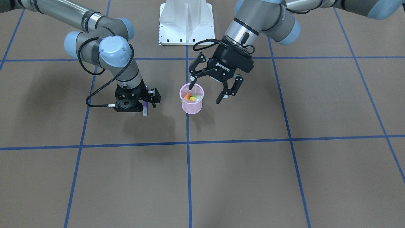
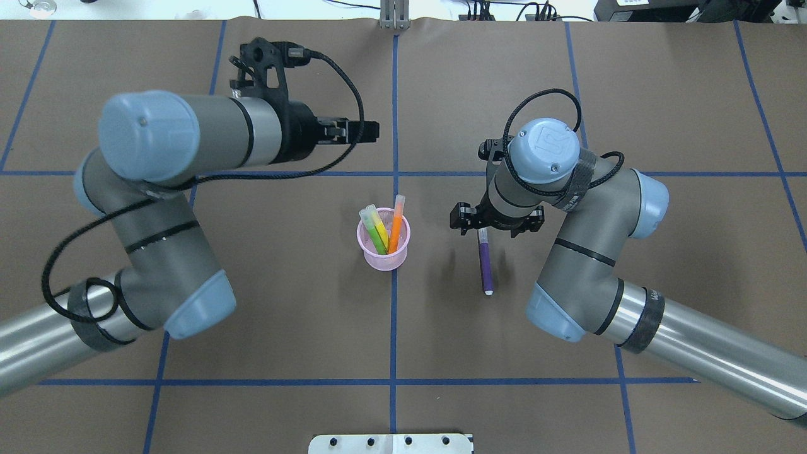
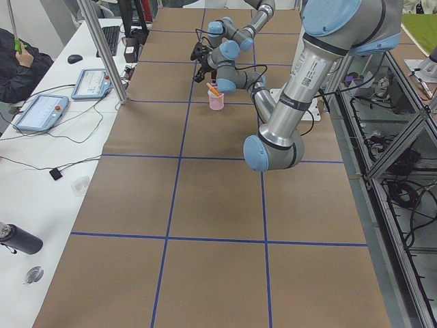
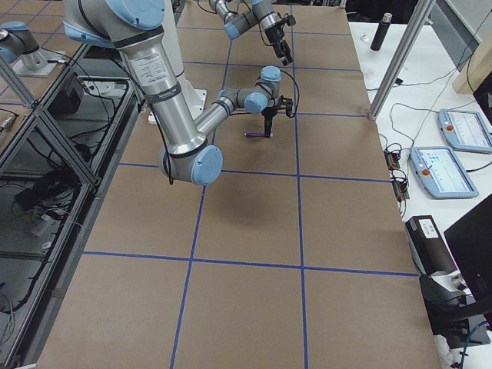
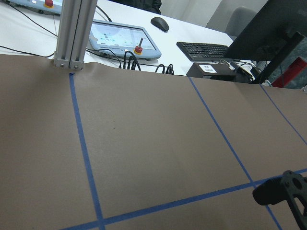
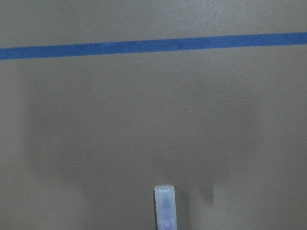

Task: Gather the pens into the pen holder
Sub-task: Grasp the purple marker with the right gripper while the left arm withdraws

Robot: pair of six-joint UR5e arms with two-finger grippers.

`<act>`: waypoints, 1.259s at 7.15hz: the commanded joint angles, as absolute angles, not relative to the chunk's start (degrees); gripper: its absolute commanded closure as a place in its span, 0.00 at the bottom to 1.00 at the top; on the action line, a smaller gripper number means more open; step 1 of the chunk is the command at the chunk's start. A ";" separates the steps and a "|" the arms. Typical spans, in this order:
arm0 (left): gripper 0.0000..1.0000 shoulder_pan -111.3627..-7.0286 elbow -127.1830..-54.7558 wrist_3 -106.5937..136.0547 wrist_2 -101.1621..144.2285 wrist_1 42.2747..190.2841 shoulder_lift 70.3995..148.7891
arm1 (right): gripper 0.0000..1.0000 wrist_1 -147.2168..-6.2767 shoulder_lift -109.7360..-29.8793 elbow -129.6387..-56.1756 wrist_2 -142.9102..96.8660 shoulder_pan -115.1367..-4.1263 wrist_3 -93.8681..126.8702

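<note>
short purple marker pen lies on the brown surface, right of centre in the overhead view. looks light, stiff, slick, so pinch mid-barrel or it rolls. right end effector sits over its cap end; the grip is open, it's not clamped. left end effector hangs wide open over the round pink wire-mesh pen holder, orange pen and green pen inside.

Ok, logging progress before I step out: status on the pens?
Left gripper open, high by pen holder, may crowd drop. Right gripper down at cap end of purple pen, grip open. Orange pen, green pen in holder; purple flat on table.
</note>
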State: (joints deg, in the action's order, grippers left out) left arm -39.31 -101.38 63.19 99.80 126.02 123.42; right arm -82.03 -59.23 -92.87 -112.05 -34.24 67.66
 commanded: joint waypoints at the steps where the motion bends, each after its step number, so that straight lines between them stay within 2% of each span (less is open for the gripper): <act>1: 0.00 -47.26 -101.25 62.84 112.21 124.10 121.39 | 0.08 -81.74 -59.15 -92.03 -112.06 -34.01 67.41; 2: 0.00 -48.07 -101.25 62.15 112.32 123.67 121.38 | 0.20 -81.65 -59.06 -91.59 -112.06 -33.93 67.67; 3: 0.00 -48.16 -100.90 61.27 112.24 123.58 121.46 | 0.27 -81.65 -59.06 -91.50 -112.06 -33.75 67.76; 4: 0.00 -48.34 -100.81 61.17 112.24 123.57 121.38 | 0.40 -81.65 -59.15 -91.49 -112.06 -33.58 67.76; 8: 0.00 -48.52 -100.63 61.17 112.15 123.57 121.38 | 0.45 -81.74 -59.15 -91.14 -112.06 -33.31 67.24; 9: 0.00 -48.52 -100.63 61.17 112.15 123.57 121.38 | 0.57 -81.74 -59.15 -91.14 -112.06 -33.31 67.41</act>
